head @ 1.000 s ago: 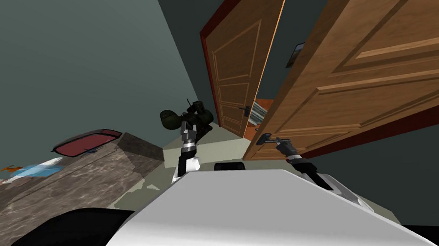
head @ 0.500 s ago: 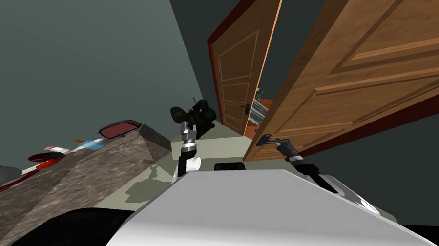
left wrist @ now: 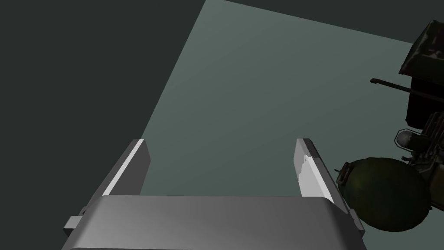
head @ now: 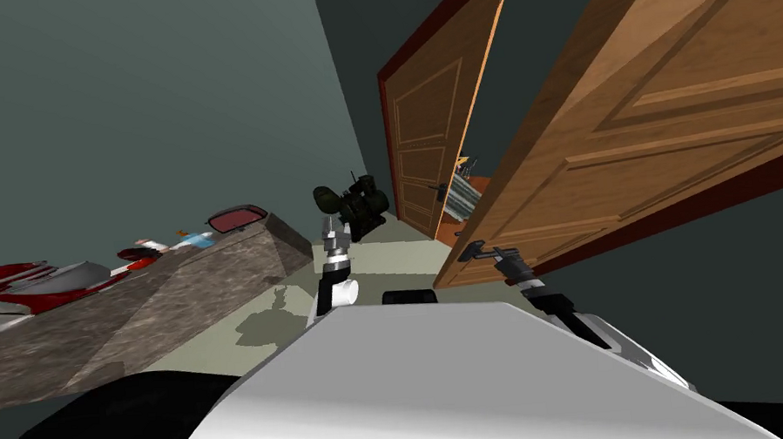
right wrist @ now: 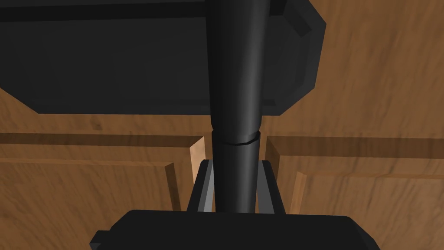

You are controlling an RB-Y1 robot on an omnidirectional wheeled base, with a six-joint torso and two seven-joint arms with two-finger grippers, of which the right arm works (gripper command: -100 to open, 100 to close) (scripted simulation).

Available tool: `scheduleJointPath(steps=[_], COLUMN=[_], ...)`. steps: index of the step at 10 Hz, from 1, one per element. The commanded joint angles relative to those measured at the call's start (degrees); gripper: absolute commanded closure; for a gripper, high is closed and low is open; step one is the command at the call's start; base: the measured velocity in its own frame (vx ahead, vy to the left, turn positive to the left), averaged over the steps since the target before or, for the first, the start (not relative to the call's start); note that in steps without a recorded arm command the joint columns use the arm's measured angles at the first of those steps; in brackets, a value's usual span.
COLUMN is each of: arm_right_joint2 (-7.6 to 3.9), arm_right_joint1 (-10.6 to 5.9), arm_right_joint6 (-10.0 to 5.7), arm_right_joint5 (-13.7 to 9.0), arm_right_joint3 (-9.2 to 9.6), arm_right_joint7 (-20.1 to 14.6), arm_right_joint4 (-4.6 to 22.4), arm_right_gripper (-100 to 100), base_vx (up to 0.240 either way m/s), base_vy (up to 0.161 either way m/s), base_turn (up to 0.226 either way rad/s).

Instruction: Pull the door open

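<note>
I have turned (counter (head: 169, 300) slid across view); the door (head: 679, 120) swung along.

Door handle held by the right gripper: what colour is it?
The door handle is black, shown best in the right wrist view.

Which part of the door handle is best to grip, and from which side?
Grip the handle's round black lever, clear of its flat plate, coming straight at the door face. The lever is a slim bar standing off the wood, so fingers fit on its opposite sides. The right gripper is shut on it this way.
</note>
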Motion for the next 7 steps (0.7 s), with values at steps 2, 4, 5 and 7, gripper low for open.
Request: scheduleJointPath(steps=[2,4,5,7], arm_right_joint2=[-0.45,-0.98,-1.25,-1.73], arm_right_joint1=[-0.13,-0.29,-0.36,-0.5], arm_right_joint6=[-1.65,-2.86,-3.46,-4.55], arm_right_joint5=[0.3,0.4,0.5,0.6], arm_right_joint3=[0.66,0.91,1.04,1.26], arm_right_joint7=[-0.5,-0.9,-1.1,-1.5], arm_right_joint4=[0.7,1.5,1.9,2.6], arm_right_gripper=[100,100,100,100], base_vx=[-0.197,-0.196,-0.218,-0.197], base_vy=[-0.082,-0.068,-0.045,-0.077], base_turn=[0.16,0.141,0.122,0.127])
